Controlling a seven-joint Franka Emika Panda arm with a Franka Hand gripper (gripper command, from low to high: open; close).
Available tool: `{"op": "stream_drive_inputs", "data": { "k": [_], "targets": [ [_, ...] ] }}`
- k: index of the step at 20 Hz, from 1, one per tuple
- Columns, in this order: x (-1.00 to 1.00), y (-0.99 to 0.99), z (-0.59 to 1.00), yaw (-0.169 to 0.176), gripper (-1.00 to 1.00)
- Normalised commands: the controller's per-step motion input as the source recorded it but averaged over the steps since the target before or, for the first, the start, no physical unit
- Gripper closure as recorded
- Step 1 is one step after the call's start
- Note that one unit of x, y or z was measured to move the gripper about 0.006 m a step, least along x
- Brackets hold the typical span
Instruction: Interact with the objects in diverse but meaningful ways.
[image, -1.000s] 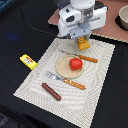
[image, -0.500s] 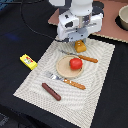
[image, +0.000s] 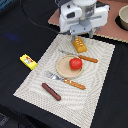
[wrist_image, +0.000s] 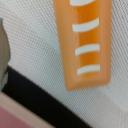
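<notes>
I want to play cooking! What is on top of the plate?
A red tomato sits on the plate. Nothing else is on it; the plate under the tomato is hidden.

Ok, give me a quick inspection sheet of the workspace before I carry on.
Surface: woven placemat on a dark table.
Job's things: orange ridged block on the mat under the arm; red tomato on the round plate; brown sausage on the mat; yellow box off the mat.
Clutter: fork and knife beside the plate.
Gripper: below the arm's white head; open.
Cables: black cable left of the arm.
Surroundings: pot on a reddish board.
</notes>
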Motion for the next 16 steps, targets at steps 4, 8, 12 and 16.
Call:
{"op": "stream_drive_inputs", "data": {
  "k": [4, 8, 12, 16],
  "targets": [
    [0.61, -0.19, 0.84, -0.006, -1.00],
    [0.52, -0.35, 0.44, 0.028, -1.00],
    [0.36, -0.29, 0.36, 0.093, -1.00],
    [0.21, -0.25, 0.29, 0.152, -1.00]
  ]
}}
